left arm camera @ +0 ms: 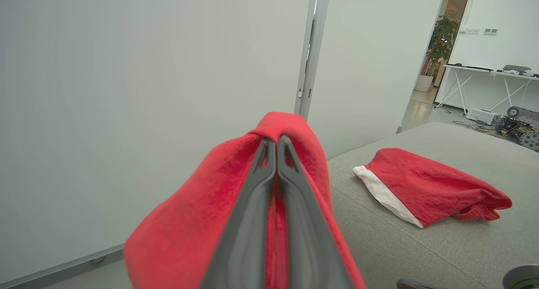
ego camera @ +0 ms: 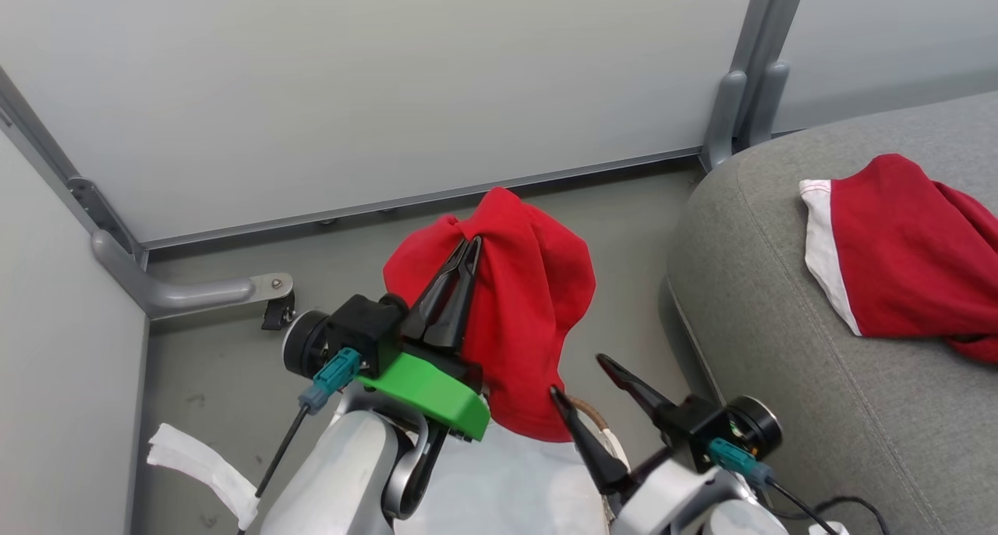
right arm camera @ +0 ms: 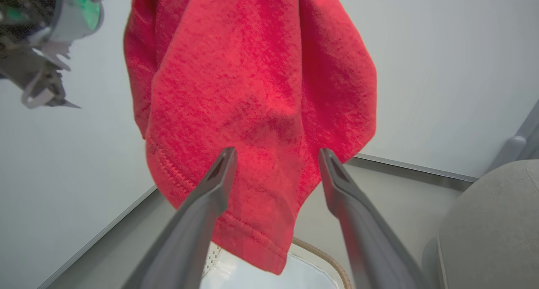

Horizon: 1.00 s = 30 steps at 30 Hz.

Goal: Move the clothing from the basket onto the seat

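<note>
Your left gripper (left arm camera: 276,139) sits closest to the lens in the left wrist view. Its two long dark fingers are pressed together, clenched on a fold of the plain bright red fabric garment (ego camera: 538,301). You have that garment pinched near its top, so the cloth drapes down on both sides of the fingers and hangs loose below them.

From the head view it hangs in front of the pale partition wall (ego camera: 351,90), above the grey floor (ego camera: 624,231). It is left of the large grey woven-fabric seat cushion (ego camera: 780,324) and apart from it. The lower hem falls across the oval cream-white plastic basket with the brown woven-look rim (right arm camera: 324,255), whose thin white liner (right arm camera: 303,276) shows under the cloth. You cannot tell whether the hem touches that liner.

Your right gripper (right arm camera: 276,150) is released, its fingers spread wide with nothing between them. It points up toward the lower part of the hanging garment. In the head view one fingertip lies at the edge of the hem, but contact cannot be judged.

The seat cushion has a rounded corner and stitched seams. On it rests the second garment, red with a white edge band (ego camera: 897,254), crumpled, with the band on the side facing the basket. It lies well apart from both grippers. A green plastic mount (ego camera: 429,391) sits at your left wrist.
</note>
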{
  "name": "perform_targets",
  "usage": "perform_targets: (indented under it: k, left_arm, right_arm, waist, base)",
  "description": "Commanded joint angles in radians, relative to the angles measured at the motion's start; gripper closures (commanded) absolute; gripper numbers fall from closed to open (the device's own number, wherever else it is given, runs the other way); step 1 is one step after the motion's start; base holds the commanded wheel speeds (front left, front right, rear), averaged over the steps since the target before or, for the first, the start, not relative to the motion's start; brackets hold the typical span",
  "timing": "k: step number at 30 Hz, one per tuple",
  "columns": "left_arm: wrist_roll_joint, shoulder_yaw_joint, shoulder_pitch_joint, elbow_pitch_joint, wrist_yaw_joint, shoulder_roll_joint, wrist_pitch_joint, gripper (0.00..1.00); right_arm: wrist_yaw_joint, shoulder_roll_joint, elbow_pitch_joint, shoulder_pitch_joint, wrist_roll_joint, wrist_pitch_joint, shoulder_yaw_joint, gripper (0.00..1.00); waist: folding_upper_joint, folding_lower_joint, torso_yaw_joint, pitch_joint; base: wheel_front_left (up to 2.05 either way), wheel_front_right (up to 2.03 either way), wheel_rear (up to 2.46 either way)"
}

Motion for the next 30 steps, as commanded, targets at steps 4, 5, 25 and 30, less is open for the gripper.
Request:
perform_targets:
  k: [4,5,25,30]
  left_arm:
    - [-0.013,-0.017,-0.024,-0.006,0.000,0.000,-0.003,1.00]
    - [-0.017,-0.024,-0.024,-0.007,0.002,0.000,-0.003,1.00]
    - [-0.064,-0.138,-0.046,-0.031,0.014,0.000,-0.003,1.00]
    - [-0.070,-0.169,-0.052,-0.041,0.010,0.000,-0.003,1.00]
  right_arm:
    - [-0.001,-0.004,0.019,-0.077,0.046,-0.002,0.064,0.00]
    - [-0.001,-0.004,0.024,-0.090,0.059,-0.002,0.074,0.00]
    - [-0.001,-0.004,0.037,-0.170,0.057,-0.002,0.035,0.00]
    - [-0.001,-0.004,0.066,-0.168,0.054,-0.002,0.033,0.00]
  waist:
    - [0.0000,0.0001,0.018,0.004]
    - [0.0000,0.0001,0.023,0.004]
    - [0.0000,0.0001,0.078,0.000]
    - [0.0000,0.0001,0.088,-0.003]
  base:
    - [0.00,0.00,0.00]
    - [0.00,0.00,0.00]
    - [0.00,0.00,0.00]
    - [0.00,0.00,0.00]
